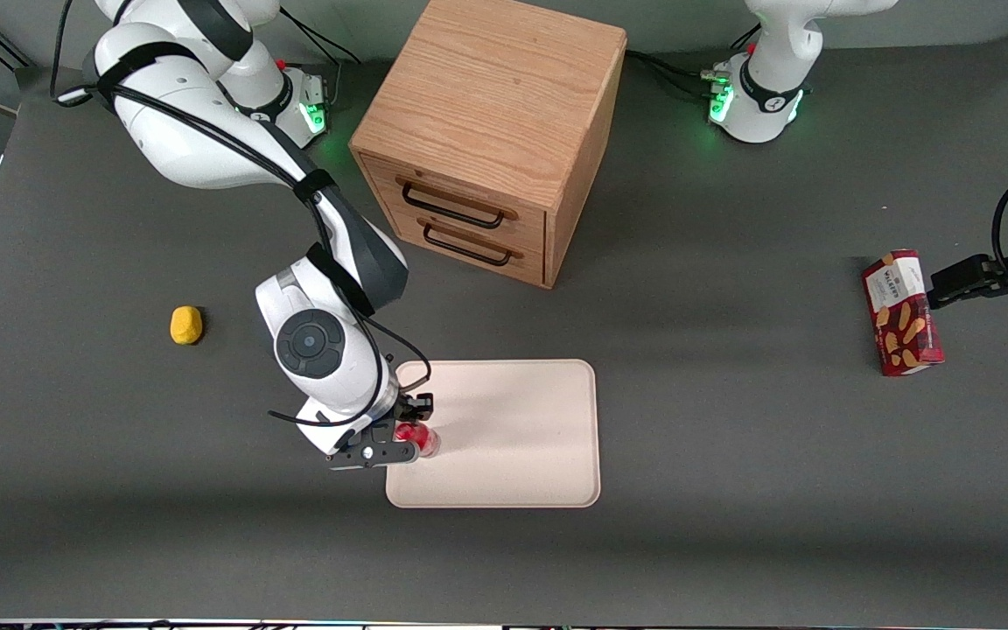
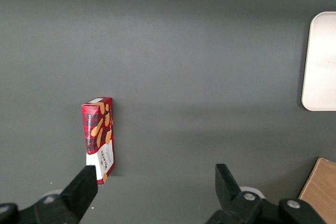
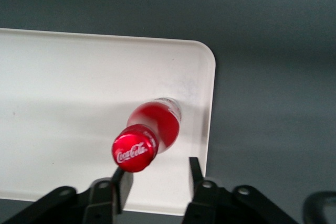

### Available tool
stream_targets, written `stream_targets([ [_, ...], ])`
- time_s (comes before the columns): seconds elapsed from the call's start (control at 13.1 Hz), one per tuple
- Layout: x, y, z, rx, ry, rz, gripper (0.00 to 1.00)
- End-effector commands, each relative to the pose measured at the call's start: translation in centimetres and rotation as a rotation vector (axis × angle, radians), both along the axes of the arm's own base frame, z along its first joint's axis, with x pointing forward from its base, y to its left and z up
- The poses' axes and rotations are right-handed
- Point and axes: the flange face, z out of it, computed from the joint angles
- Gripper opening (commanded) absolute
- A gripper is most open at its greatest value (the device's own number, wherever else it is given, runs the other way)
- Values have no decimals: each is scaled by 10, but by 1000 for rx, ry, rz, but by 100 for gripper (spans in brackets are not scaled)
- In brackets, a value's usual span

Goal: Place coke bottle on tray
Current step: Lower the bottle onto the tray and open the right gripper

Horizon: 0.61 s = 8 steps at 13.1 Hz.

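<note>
Front view: the gripper (image 1: pixel 408 437) of the working arm hangs low over the tray (image 1: pixel 521 437), at the tray's edge toward the working arm's end of the table. The coke bottle (image 1: pixel 421 439) stands upright on the tray just inside that edge; the arm's wrist hides much of it from the front camera.

Wrist view: the fingers (image 3: pixel 123 182) are spread wider than the red cap, with the coke bottle (image 3: pixel 149 132) just beyond their tips, by the left finger; whether either pad touches the bottle cannot be told.

A wooden two-drawer cabinet (image 1: pixel 491 136) stands on the table farther from the front camera than the tray. A small yellow object (image 1: pixel 186 325) lies toward the working arm's end, a red biscuit box (image 1: pixel 902 312) toward the parked arm's end; both are well apart from the tray.
</note>
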Motion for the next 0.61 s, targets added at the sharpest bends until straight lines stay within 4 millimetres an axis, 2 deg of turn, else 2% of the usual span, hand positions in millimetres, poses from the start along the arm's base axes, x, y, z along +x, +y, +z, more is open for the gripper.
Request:
stream_targets([
  [0.0,4,-4,9,-6,-31,-25,100],
  [0.23,7,-13,21,-6,-39,-26,100],
  [0.53,1,-39,72,-9,-38,-87,100],
])
